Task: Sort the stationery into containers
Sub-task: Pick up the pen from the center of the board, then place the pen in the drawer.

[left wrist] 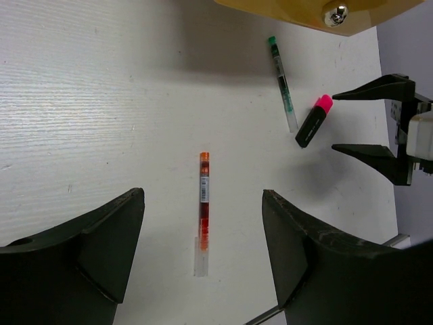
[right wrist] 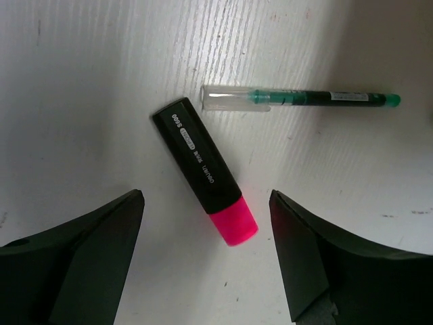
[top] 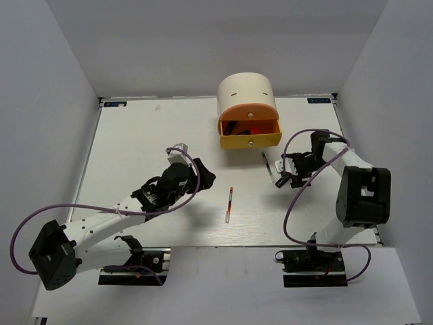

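Leftmost, your left claw (top: 205,173) hangs over the white table (top: 135,142) with its jaws apart, clamping nothing. Just right of it the thin red pen (left wrist: 202,196) lies loose on the table. Farther back, the cream drawer unit (top: 245,88) has one drawer (top: 250,140) pulled out, with dark items inside. Before it lie a green-capped pen (right wrist: 304,98) and a pink-ended highlighter (right wrist: 203,169), just beside each other. Your right claw (left wrist: 338,120) stands spread wide at the highlighter, gripping nothing.
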